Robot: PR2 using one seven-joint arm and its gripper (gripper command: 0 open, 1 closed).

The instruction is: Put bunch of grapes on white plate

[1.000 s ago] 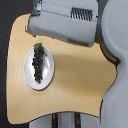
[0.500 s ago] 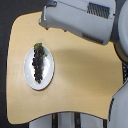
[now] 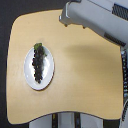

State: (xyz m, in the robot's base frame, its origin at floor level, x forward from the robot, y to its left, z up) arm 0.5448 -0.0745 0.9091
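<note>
the white plate (image 3: 39,68) sat on the light wooden table (image 3: 85,75), toward the exterior view's left and roughly midway between the table's far and near edges. it was the only container in sight, and it held one thing: the bunch of grapes (image 3: 38,63), a dark purple-black cluster lying lengthwise, with its small green leaf at the end pointing to the top of the picture. the bunch lay mostly on the plate, its leafy end reaching over the top rim, and bare white showed on both sides of it and below its lower tip. the grey robot arm (image 3: 95,20) crossed the upper right corner of the exterior view, above the table's far edge and well apart from the plate. whether its pincer was apart or together could not be told, as the fingers did not show clearly. the arm touched neither the grapes nor the plate.
</note>
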